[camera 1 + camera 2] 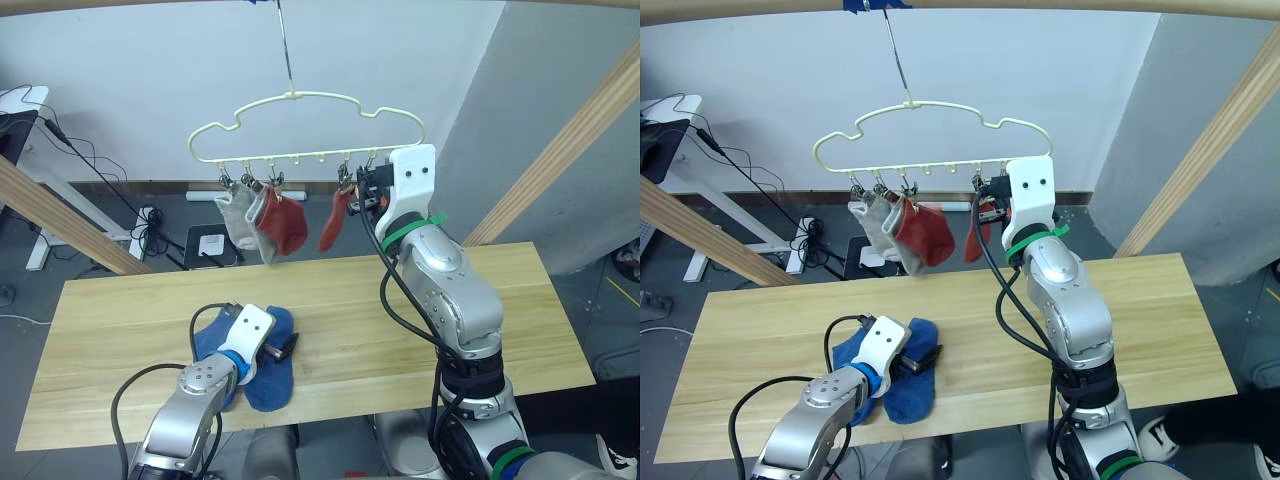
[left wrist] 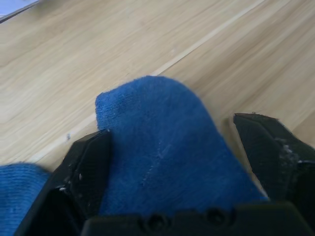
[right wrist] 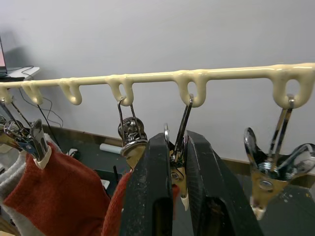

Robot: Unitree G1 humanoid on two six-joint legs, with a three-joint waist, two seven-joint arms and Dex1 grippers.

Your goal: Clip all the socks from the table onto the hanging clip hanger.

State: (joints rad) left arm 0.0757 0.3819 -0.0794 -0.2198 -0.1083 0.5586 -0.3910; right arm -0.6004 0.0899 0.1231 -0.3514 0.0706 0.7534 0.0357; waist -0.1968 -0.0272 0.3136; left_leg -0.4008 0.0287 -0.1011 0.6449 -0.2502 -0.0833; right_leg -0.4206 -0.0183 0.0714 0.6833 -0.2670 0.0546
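Observation:
The pale yellow clip hanger (image 1: 300, 125) hangs by its hook over the far edge of the table (image 1: 120, 330). Two light grey socks (image 1: 238, 215) and a rust red sock (image 1: 283, 225) hang from its left clips. A second red sock (image 1: 335, 220) hangs further right. My right gripper (image 3: 178, 162) is raised to the hanger and is shut on a metal clip (image 3: 179, 142) just right of the one holding that red sock. Two blue socks (image 1: 268, 385) lie overlapping on the table near its front. My left gripper (image 2: 172, 147) is open, low over them, with one blue sock (image 2: 157, 142) lying between its fingers (image 2: 86, 167).
A bare clip (image 3: 268, 182) hangs at the hanger's right end. Slanted wooden beams stand at the left (image 1: 60, 220) and right (image 1: 560, 160). A white-framed desk (image 1: 20, 110) and floor cables (image 1: 150, 225) lie beyond the table's far left. Bare tabletop stretches to the right (image 1: 520, 320).

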